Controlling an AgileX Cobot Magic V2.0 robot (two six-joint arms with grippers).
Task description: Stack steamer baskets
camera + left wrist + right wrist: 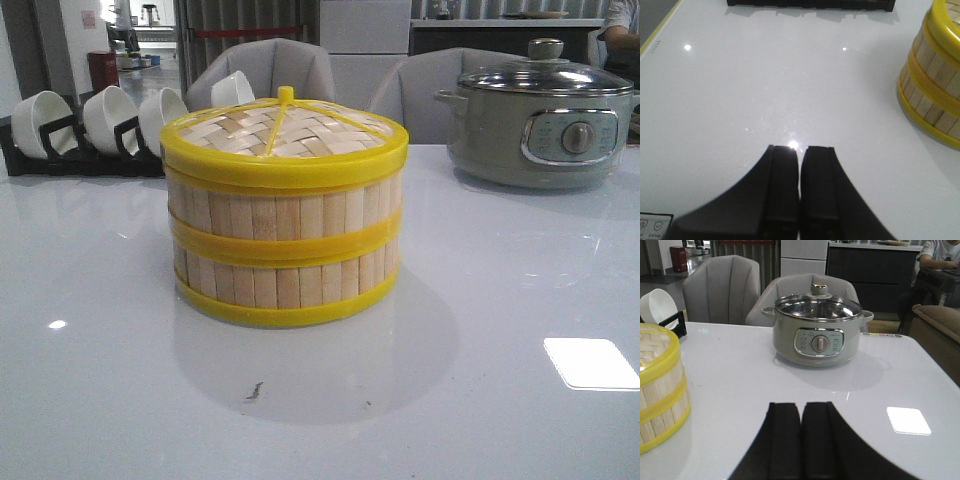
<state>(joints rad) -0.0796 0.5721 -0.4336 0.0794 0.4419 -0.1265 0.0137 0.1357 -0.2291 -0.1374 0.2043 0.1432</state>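
Note:
Two steamer baskets (285, 250) stand stacked one on the other in the middle of the white table, with the woven lid (285, 132) on top. The stack also shows at the edge of the left wrist view (935, 95) and of the right wrist view (660, 395). My left gripper (800, 150) is shut and empty above bare table, well apart from the stack. My right gripper (801, 407) is shut and empty too, on the stack's other side. Neither gripper appears in the front view.
A grey electric pot (540, 125) with a glass lid stands at the back right, also visible in the right wrist view (817, 335). A black rack with white bowls (95, 125) sits at the back left. Chairs stand behind the table (500, 300).

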